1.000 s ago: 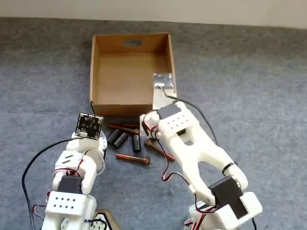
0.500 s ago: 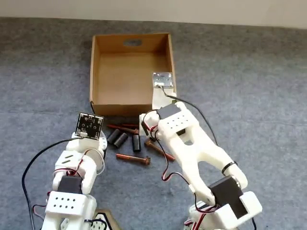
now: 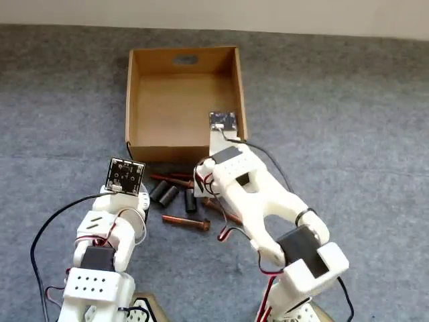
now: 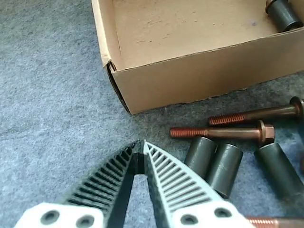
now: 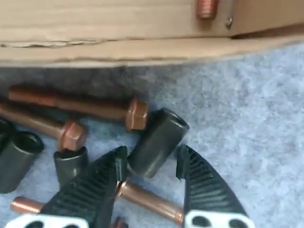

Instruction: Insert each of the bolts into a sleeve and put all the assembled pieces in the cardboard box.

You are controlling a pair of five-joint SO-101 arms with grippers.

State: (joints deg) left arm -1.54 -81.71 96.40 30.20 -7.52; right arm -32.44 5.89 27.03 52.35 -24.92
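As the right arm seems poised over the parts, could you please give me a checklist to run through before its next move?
1. Right gripper open: ok.
2. Dark sleeve inside that gripper's opening: ok.
3. Nothing else in the opening: not ok. A copper bolt lies across it, close beside the sleeve.
4. Left gripper shut, empty, apart from the loose parts: ok.
5. Cardboard box has bare floor left: ok.
6. Sleeve bore empty: cannot tell.
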